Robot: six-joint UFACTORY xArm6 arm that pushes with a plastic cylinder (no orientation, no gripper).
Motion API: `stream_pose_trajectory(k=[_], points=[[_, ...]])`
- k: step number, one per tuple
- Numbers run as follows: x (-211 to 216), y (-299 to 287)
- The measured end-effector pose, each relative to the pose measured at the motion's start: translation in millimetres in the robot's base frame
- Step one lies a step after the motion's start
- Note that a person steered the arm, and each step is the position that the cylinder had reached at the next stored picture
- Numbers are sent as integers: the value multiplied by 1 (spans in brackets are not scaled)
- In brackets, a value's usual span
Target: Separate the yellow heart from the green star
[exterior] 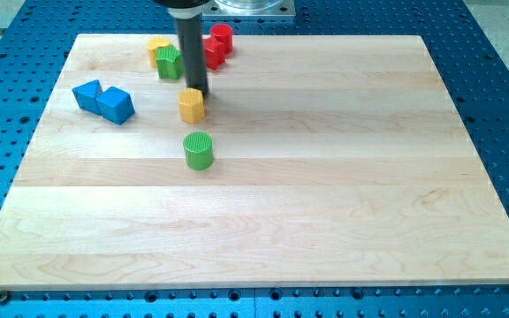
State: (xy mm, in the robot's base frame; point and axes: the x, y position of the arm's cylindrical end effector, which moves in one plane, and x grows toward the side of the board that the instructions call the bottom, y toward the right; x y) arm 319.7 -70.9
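My tip (200, 91), a bare rod holding nothing, stood just behind a yellow block (192, 104), near touching. The yellow heart (157, 48) lay beyond my tip toward the view's upper left, touching the green star (169, 64), which sat nearer me. I judged the heart light, rigid and quick to slide or spin, best pushed flat on a side facing the star. Its pointing and long axis could not be made out.
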Motion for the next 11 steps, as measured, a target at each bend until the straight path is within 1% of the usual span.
stream_pose_trajectory(k=[1, 2, 3, 4, 5, 6, 7, 8, 9, 11], points=[[-38, -21], [-44, -85], [-36, -156], [-12, -182], [-31, -231], [-96, -230], [-110, -201], [-110, -141], [-119, -114], [-100, -62]])
